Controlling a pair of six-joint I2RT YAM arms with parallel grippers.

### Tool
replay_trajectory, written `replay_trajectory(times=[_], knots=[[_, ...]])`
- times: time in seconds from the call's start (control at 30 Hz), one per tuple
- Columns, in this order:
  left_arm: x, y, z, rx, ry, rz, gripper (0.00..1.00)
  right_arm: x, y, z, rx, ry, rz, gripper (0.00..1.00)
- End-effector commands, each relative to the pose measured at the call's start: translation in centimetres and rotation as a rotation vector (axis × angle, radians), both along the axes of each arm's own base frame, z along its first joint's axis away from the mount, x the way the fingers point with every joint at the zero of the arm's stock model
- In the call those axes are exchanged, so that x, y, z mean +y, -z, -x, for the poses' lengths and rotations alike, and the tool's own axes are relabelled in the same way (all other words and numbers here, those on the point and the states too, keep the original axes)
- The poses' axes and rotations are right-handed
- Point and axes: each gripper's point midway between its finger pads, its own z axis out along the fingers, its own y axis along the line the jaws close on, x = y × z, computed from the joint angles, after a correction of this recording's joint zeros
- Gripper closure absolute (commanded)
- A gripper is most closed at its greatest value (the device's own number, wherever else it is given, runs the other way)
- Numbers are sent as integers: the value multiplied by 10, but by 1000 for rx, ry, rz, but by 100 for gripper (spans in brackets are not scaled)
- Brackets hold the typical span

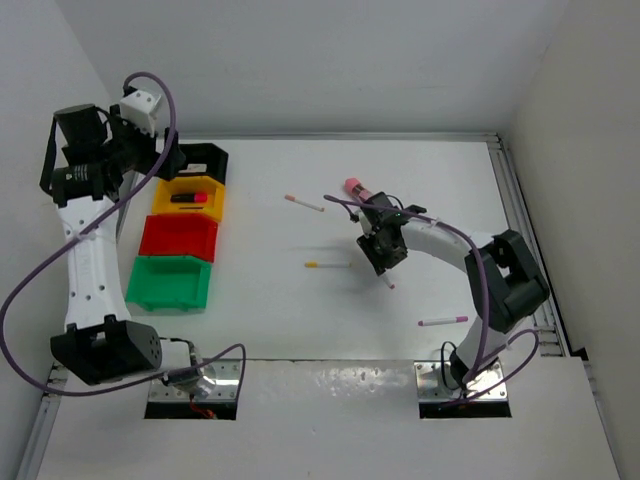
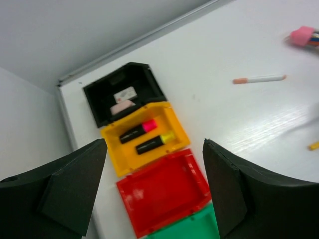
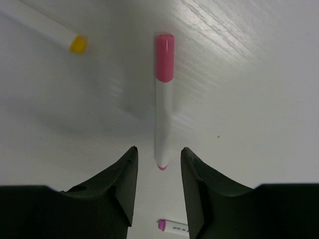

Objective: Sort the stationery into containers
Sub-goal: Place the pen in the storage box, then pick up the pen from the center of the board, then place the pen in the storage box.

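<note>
Cannot name with any certainty the two pale pieces point(image 2: 123, 99) in the black bin point(image 2: 94, 104) (one whitish, one pinkish, both blurred). Only a corner of the green bin point(image 2: 192, 226) caught from the left wrist, cut off at the lower edge. Partly covered by the right arm from above: a pink-ended block point(image 1: 353, 186) toward the far middle of the table point(image 1: 270, 320).

Left gripper point(image 2: 154, 147): spread wide, holding nothing, touching nothing, hanging above the row of bins, with the yellow bin point(image 2: 124, 159) framed between the fingers point(image 2: 70, 189). In that bin, side by side, a pink-capped marker point(image 2: 137, 131) and a yellow-capped marker point(image 2: 155, 142); just next to it, the red bin point(image 2: 164, 191).

Right gripper point(image 3: 159, 157): partly open, low over the table, astride the near tip of a pink-ended pen point(image 3: 163, 99) lying flat, a sliver of table showing on either side of the pen, so no pinch. Near it, a yellow-ended pen point(image 3: 50, 30), cut off by the frame edge.

Left arm: stretched away from its base along the left wall, wrist turned over the bins. Right arm: folded at the elbow, forearm reaching leftward to the table's middle, wrist pointing down. Loose on the table, well apart from the bins: an orange-ended pen point(image 1: 304, 203) and a second pink-ended pen point(image 1: 443, 320).
</note>
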Motion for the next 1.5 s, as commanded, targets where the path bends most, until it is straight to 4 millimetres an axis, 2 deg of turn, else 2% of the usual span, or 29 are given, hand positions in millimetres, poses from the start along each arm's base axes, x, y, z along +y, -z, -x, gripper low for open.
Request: replay_trajectory(times=[0.0, 0.03, 0.07, 0.1, 0.23, 0.33, 0.4, 0.47, 0.5, 0.57, 0.6, 0.63, 0.67, 0.7, 0.73, 0.8, 0.83, 0.93, 0.97, 1.03, 1.07, 1.1, 1.13, 1.27, 1.47], knots=[[-21, 5, 16, 22, 40, 147, 16, -3, 5, -13, -55, 13, 30, 61], [-24, 8, 19, 23, 47, 158, 16, -3, 8, -13, -48, 11, 31, 62], [-26, 19, 21, 38, 42, 184, 16, -4, 15, -11, -29, 8, 38, 62], [-28, 13, 27, 12, 41, 190, 16, -4, 19, -10, -20, 5, 39, 63], [-36, 26, 36, 7, 48, 230, 16, -3, 32, -6, 15, -6, 52, 68], [-40, 38, 41, 37, 45, 259, 16, -4, 41, -3, 26, -16, 61, 80], [-45, 49, 47, 67, 56, 289, 16, -5, 42, -3, 23, -16, 60, 92], [-53, 52, 53, 76, 80, 323, 16, -2, 40, -4, 11, -24, 47, 96], [-62, 63, 60, 103, 124, 360, 16, 2, 34, -6, -2, -24, 30, 99], [-80, 60, 72, 99, 196, 435, 17, 15, 19, -13, -25, -32, -40, 100], [-86, 57, 72, 67, 232, 440, 17, 23, 2, -19, -62, -34, -90, 100], [-96, 71, 84, 125, 225, 552, 16, 30, -14, -30, -108, -17, -133, 100], [-106, 73, 90, 134, 258, 596, 17, 42, -28, -32, -122, -26, -201, 100], [-114, 70, 91, 105, 293, 607, 16, 58, -55, -33, -147, -50, -314, 100], [-123, 83, 99, 152, 290, 678, 17, 73, -78, -40, -182, -43, -399, 100], [-141, 81, 103, 122, 352, 716, 16, 97, -113, -35, -185, -84, -543, 100], [-148, 91, 107, 157, 352, 772, 16, 112, -137, -37, -197, -85, -607, 100], [-171, 98, 107, 195, 395, 814, 16, 146, -174, -34, -176, -87, -787, 100], [-180, 96, 108, 197, 422, 820, 16, 154, -180, -32, -164, -86, -822, 100], [-185, 91, 103, 206, 426, 859, 16, 176, -200, -27, -144, -115, -897, 100], [-185, 91, 101, 221, 414, 875, 16, 184, -202, -23, -133, -137, -908, 100], [-194, 86, 103, 228, 447, 882, 16, 195, -205, -16, -121, -166, -912, 100], [-197, 87, 100, 265, 435, 913, 16, 202, -214, -14, -123, -187, -922, 100], [-208, 71, 92, 282, 453, 992, 17, 224, -216, -4, -76, -227, -943, 100], [-222, 72, 86, 312, 478, 994, 23, 242, -221, 11, -65, -288, -945, 100]])
